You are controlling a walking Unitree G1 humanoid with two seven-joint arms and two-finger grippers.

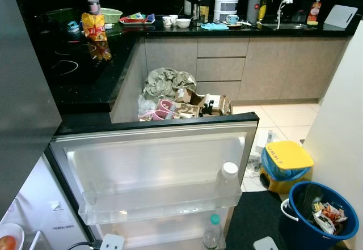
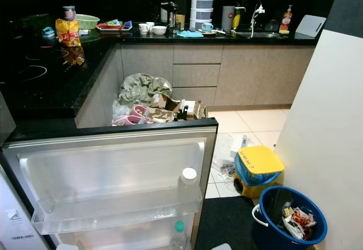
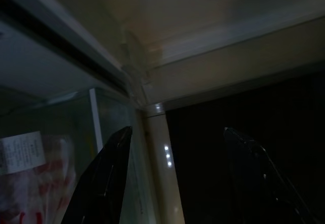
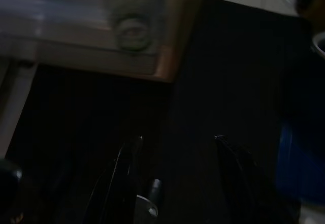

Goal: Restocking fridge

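the fridge door point(image 1: 153, 165) stands swung wide open, its inner face turned up toward the head camera, so the door shelves are reachable from above. the upper door shelf point(image 1: 159, 202) holds one white-capped bottle point(image 1: 228, 177) upright at its right end, against the shelf wall; the rest of that shelf looks bare. a second bottle with a green cap point(image 1: 212, 230) stands upright in the rack below. both are kept upright by the shelf rails, the sensible way to store liquid in a door that swings.

the left gripper point(image 3: 175, 183) hangs low beside the fridge body, its two black fingers spread well apart with nothing between them; past them are a clear drawer front and a pale pillar with small lights. the right gripper point(image 4: 175, 181) hangs over the dark floor mat near the door's lower corner, fingers likewise spread and empty.

candidate stock sits well apart from the fridge: a yellow snack bag point(image 1: 93, 28) on the black counter point(image 1: 85, 74). a blue bucket point(image 1: 323, 216) of rubbish and a yellow-lidded bin point(image 1: 286, 165) stand on the floor to the right.

judgement: with the door open and both grippers empty, the next step is probably fetching an item.
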